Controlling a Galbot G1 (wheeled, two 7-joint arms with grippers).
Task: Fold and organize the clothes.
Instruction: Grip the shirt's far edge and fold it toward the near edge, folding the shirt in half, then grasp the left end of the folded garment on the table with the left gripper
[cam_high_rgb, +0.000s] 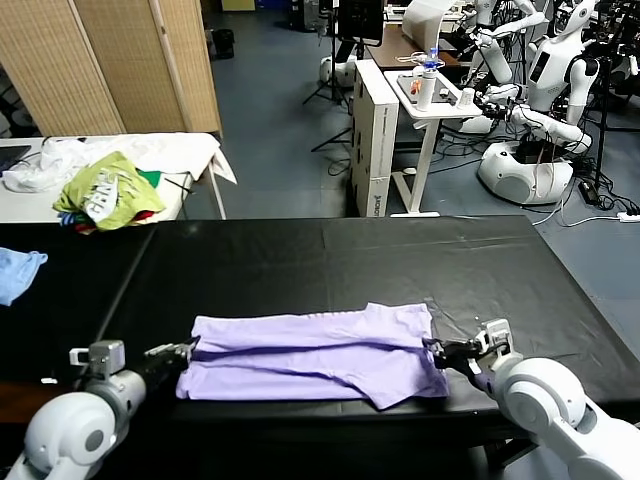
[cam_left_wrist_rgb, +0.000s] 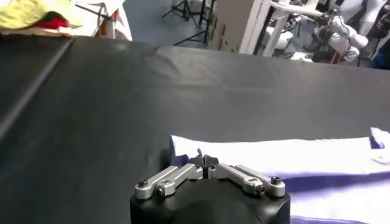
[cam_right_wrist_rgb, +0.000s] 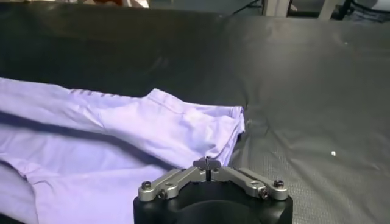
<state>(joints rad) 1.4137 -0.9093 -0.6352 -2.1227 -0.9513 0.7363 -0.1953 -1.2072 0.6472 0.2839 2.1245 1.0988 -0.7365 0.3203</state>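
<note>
A lavender T-shirt (cam_high_rgb: 315, 355) lies folded lengthwise into a long band on a black-covered table (cam_high_rgb: 330, 260), in the lower middle of the head view. Its long edges run left to right, and the near edge sits close to the table's front edge.

The left gripper (cam_high_rgb: 183, 352) is at the band's left end, at the lower left of the head view. The right gripper (cam_high_rgb: 452, 351) is at the band's right end, at the lower right. From the head view alone, the fingertips are too small to read.

The left wrist view shows what the head view does not: the left gripper (cam_left_wrist_rgb: 206, 161) with its tips drawn together over the corner of the shirt (cam_left_wrist_rgb: 280, 152); whether cloth is caught between them cannot be told. The right wrist view shows the right gripper (cam_right_wrist_rgb: 208, 163) with its tips meeting just above the shirt (cam_right_wrist_rgb: 122, 140); no fabric can be seen between them, and a sleeve hem lies just ahead of them.

The head view shows the surroundings most fully. A wide stretch of bare black cover lies behind the shirt, toward the upper part of the frame. A blue cloth (cam_high_rgb: 18, 272) rests at the far left edge. Beyond the table, at upper left, a white side table holds a pile of clothes (cam_high_rgb: 108, 190). At upper right stand other robots (cam_high_rgb: 545, 90) and a white cart (cam_high_rgb: 430, 105).
</note>
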